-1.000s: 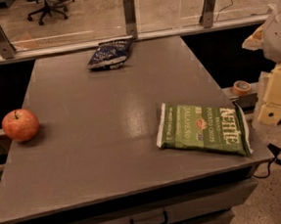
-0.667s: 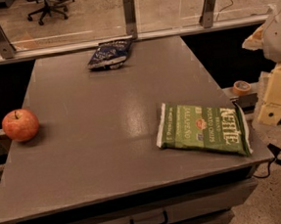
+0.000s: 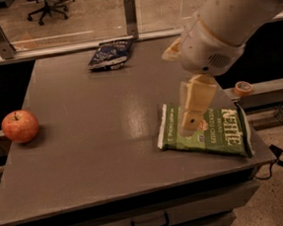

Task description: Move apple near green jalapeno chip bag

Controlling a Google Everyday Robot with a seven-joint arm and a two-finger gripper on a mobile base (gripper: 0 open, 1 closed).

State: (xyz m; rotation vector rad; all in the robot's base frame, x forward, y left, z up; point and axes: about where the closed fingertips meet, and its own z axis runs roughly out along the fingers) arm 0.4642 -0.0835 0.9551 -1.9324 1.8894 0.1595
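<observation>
The apple (image 3: 20, 126) is red-orange with a short dark stem and sits at the far left edge of the grey table (image 3: 99, 138). The green jalapeno chip bag (image 3: 217, 134) lies flat near the table's front right corner, white "Kettle" lettering up. My gripper (image 3: 193, 113) hangs from the white arm (image 3: 227, 18) over the left part of the green bag, far to the right of the apple. It holds nothing that I can see.
A small dark blue chip bag (image 3: 109, 53) lies at the table's back edge. A glass barrier with metal posts (image 3: 130, 11) runs behind the table. A roll of orange tape (image 3: 243, 88) sits on the ledge at right. Cables lie on the floor at right.
The arm has swung in from the right edge of the view to above the table, and the gripper now hangs over the green bag. The apple and both bags have not moved.
</observation>
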